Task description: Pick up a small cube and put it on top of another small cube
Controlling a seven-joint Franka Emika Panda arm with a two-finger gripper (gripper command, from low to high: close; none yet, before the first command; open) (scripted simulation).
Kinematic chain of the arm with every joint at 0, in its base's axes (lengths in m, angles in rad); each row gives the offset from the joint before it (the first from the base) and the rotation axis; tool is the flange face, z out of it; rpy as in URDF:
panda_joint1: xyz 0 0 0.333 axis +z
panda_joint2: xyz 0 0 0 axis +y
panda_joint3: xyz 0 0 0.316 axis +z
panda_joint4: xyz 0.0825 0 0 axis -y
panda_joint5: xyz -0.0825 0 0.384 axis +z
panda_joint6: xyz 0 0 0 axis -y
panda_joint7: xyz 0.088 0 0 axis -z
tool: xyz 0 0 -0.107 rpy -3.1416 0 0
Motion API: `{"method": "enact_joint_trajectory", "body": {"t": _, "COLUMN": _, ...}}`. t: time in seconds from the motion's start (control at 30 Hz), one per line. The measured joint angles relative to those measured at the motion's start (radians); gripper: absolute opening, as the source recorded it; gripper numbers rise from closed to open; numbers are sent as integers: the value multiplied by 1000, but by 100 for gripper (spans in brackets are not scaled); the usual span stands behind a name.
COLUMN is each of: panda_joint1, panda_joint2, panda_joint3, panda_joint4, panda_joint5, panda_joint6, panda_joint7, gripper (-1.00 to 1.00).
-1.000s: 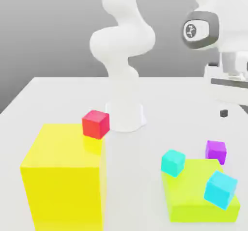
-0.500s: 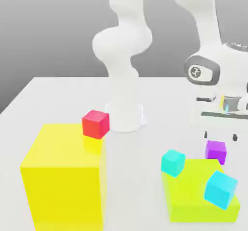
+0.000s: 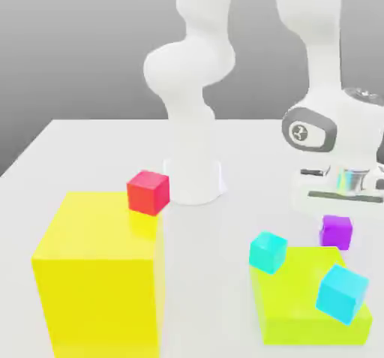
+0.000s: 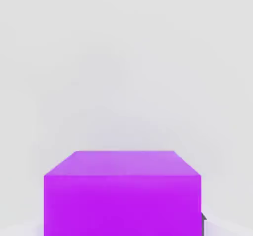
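The small cube [image 3: 335,231] is plain purple and stands on the white table [image 3: 90,154] at the exterior view's right, just behind a low lime block. My gripper [image 3: 335,216] has come straight down over it, with the white hand directly above the cube. In the hand view the small cube [image 4: 122,193] looms very close, and a dark fingertip [image 4: 202,218] shows at its lower side. The jaws are shut on the cube's sides.
A red cube [image 3: 148,192] sits at the back corner of a tall yellow block [image 3: 97,281]. Two cyan cubes [image 3: 268,251] [image 3: 341,293] rest on the lime block [image 3: 300,304]. The arm's white base [image 3: 193,176] stands mid-table.
The hand came down from high at the right onto the purple cube. Its fingers, wide apart before, have closed on the cube.
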Motion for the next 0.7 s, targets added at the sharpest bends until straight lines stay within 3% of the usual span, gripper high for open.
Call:
{"method": "enact_joint_trajectory", "body": {"t": 0.1, "panda_joint1": -35, "panda_joint2": -107, "panda_joint3": -25, "panda_joint4": -10, "panda_joint5": -10, "panda_joint6": -98, "panda_joint7": -20, "gripper": -100}}
{"method": "enact_joint_trajectory", "body": {"t": 0.4, "panda_joint1": -286, "panda_joint2": -421, "panda_joint3": -242, "panda_joint4": 11, "panda_joint5": -92, "panda_joint6": -428, "panda_joint7": -187, "gripper": -100}}
{"method": "enact_joint_trajectory", "body": {"t": 0.57, "panda_joint1": -290, "panda_joint2": -295, "panda_joint3": -281, "panda_joint4": -16, "panda_joint5": -67, "panda_joint6": -276, "panda_joint7": -228, "gripper": -100}}
{"method": "enact_joint_trajectory", "body": {"t": 0.6, "panda_joint1": -289, "panda_joint2": -272, "panda_joint3": -283, "panda_joint4": -20, "panda_joint5": -61, "panda_joint6": -249, "panda_joint7": -233, "gripper": 100}}
{"method": "enact_joint_trajectory", "body": {"t": 0.7, "panda_joint1": -289, "panda_joint2": -272, "panda_joint3": -283, "panda_joint4": -20, "panda_joint5": -61, "panda_joint6": -249, "panda_joint7": -233, "gripper": 100}}
